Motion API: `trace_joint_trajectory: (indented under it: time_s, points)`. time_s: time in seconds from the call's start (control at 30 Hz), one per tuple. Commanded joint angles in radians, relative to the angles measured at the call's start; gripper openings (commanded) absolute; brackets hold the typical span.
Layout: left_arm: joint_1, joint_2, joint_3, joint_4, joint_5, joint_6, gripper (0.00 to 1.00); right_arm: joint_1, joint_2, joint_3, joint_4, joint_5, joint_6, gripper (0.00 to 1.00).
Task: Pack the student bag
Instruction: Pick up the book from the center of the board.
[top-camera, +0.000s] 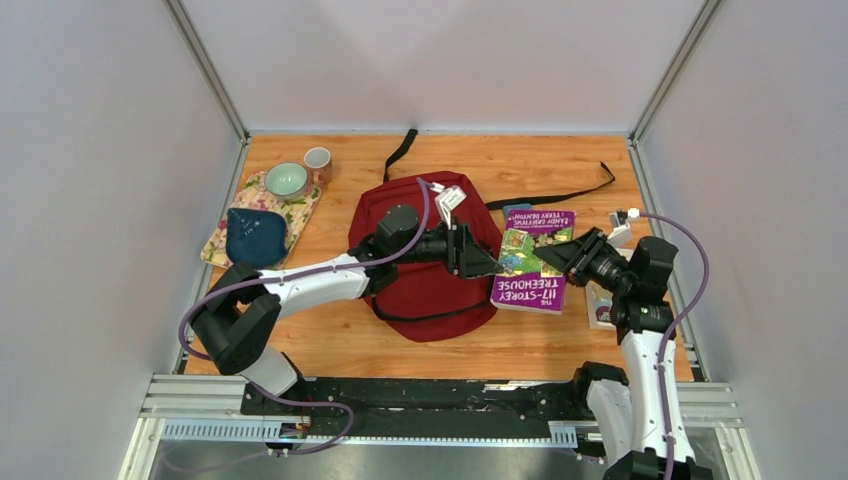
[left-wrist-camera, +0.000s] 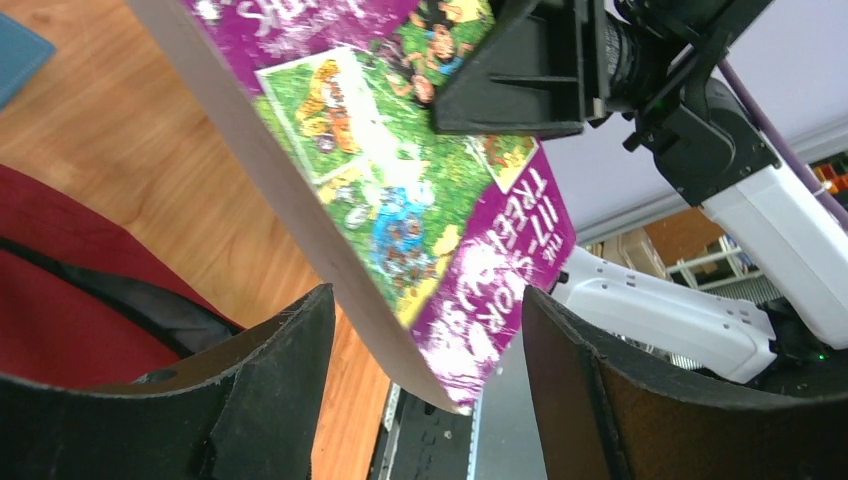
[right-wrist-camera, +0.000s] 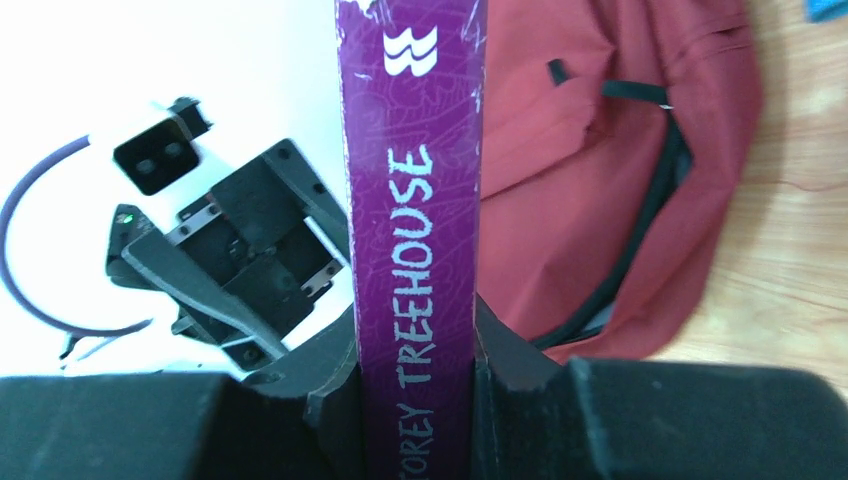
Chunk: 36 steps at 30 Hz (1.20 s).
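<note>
Top view, clock dirs taken from table (top-camera: 350, 340) ctr, 6 = arm bases.

- Student bag (top-camera: 430, 300): dark red, lying flat at approx ctr of table. One black strap (top-camera: 560, 195) trails off toward 2 o'clock. L arm reaches across the bag's upper half.
- Book (top-camera: 530, 293): purple cover, "Treehouse" title. Sits just at 3 o'clock of the bag, with its L edge overlapping the bag's rim in this view.
- R gripper (right-wrist-camera: 415, 330): jaws clamped on the book's spine, one pad on each side, no gap seen in R wrist view. It comes in from 3 o'clock.
- L gripper (left-wrist-camera: 428, 300): jaws wide apart. In L wrist view the book's page edge and one corner sit between the fingers (left-wrist-camera: 270, 380) w/ clearance both sides; I see no contact. Book is tilted in that view, cover art facing cam.
- Teal-blue wallet (top-camera: 514, 208): only a sliver shows, at the book's 12 o'clock edge.
- Floral placemat (top-camera: 300, 210) at 10 o'clock, well apart from the bag. It carries a dark blue pouch (top-camera: 255, 236) and a green bowl (top-camera: 286, 180).
- Cup (top-camera: 318, 163) is just beside the bowl at the mat's far corner. Can't tell if it is on or off the mat.
- Small white/red item (top-camera: 600, 312) is partly hidden under R arm, at 4 o'clock of the book. Can't ID.
</note>
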Motion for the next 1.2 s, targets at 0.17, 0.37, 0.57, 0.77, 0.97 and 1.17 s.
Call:
trace_joint_trajectory:
  time_s: [0.17, 0.37, 0.57, 0.77, 0.97, 1.17]
  points:
    - [0.047, -0.076, -0.078, 0.194, -0.069, -0.084, 0.76, 0.176, -0.023, 0.097, 0.248, -0.043, 0.213, 0.00]
    - [0.075, -0.102, -0.119, 0.289, -0.082, -0.157, 0.77, 0.283, -0.003, 0.089, 0.364, -0.034, 0.265, 0.00]
    - [0.099, -0.105, -0.173, 0.449, -0.048, -0.242, 0.77, 0.320, 0.038, 0.064, 0.486, -0.080, 0.321, 0.00]
    - [0.105, -0.096, -0.178, 0.536, 0.007, -0.266, 0.78, 0.351, 0.072, 0.070, 0.540, -0.137, 0.313, 0.00]
    - [0.107, -0.090, -0.167, 0.606, 0.050, -0.273, 0.78, 0.400, 0.119, 0.089, 0.538, -0.177, 0.270, 0.00]
    - [0.105, -0.099, -0.184, 0.590, 0.053, -0.257, 0.32, 0.408, 0.152, 0.119, 0.445, -0.163, 0.175, 0.00]
